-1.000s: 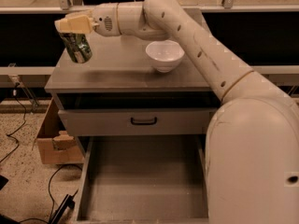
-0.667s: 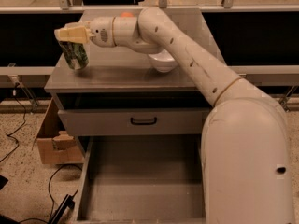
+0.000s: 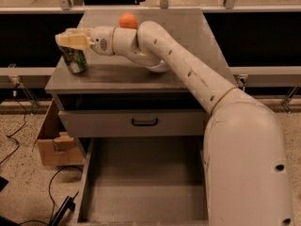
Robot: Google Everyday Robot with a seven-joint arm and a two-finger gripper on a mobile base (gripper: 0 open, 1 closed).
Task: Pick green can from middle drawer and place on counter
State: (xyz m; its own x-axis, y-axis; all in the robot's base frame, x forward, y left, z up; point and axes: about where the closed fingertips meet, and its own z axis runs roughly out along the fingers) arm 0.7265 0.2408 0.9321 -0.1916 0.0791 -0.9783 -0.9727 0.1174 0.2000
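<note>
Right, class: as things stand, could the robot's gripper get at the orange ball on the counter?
Probably not yet: the gripper is just letting go of the green can at the front left corner of the counter. Nothing covers the orange ball behind the arm, so with the can released the way looks free.

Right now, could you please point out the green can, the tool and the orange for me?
green can (image 3: 75,63): camera view, on its patterned side.
tool (image 3: 69,41): camera view, midway between its fingertips, opening at the can's top at the left edge of the counter (image 3: 197,27).
orange (image 3: 128,20): camera view, on its middle.
</note>
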